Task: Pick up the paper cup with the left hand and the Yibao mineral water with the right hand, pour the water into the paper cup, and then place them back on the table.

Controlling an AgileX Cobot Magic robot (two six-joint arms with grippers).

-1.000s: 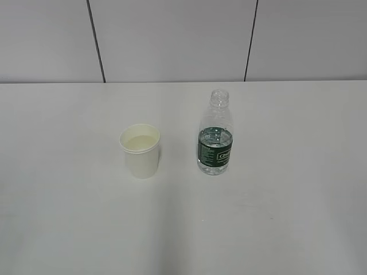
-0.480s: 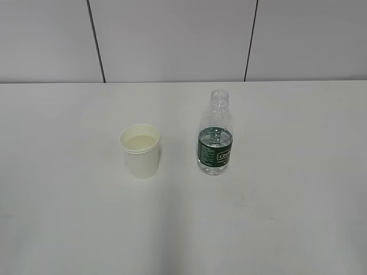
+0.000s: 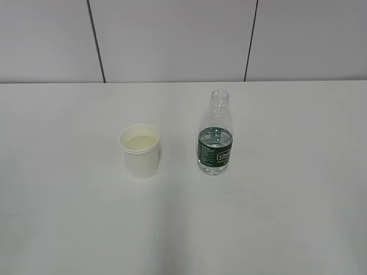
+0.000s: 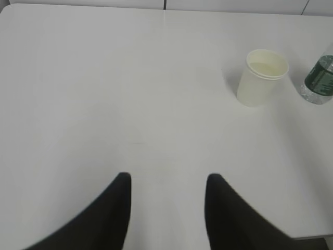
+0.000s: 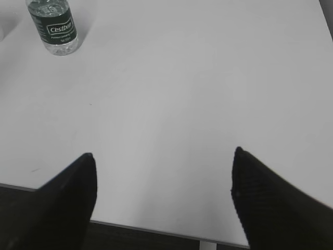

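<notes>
The paper cup [image 3: 140, 150] stands upright on the white table [image 3: 69, 206], with pale liquid showing inside it. To its right stands the Yibao mineral water [image 3: 215, 134], uncapped, green label facing front. Neither arm shows in the exterior view. In the left wrist view the left gripper [image 4: 166, 179] is open over bare table, far back from the paper cup [image 4: 261, 77] and the bottle [image 4: 320, 80] at the upper right. In the right wrist view the right gripper [image 5: 162, 155] is open wide near the table's front edge, with the bottle [image 5: 53, 25] far off at the upper left.
A grey panelled wall [image 3: 172, 40] rises behind the table. The table's near edge [image 5: 156, 228] shows below the right gripper, with dark floor beyond it.
Cup and bottle stay where they were. No arm enters the exterior view in any frame.
</notes>
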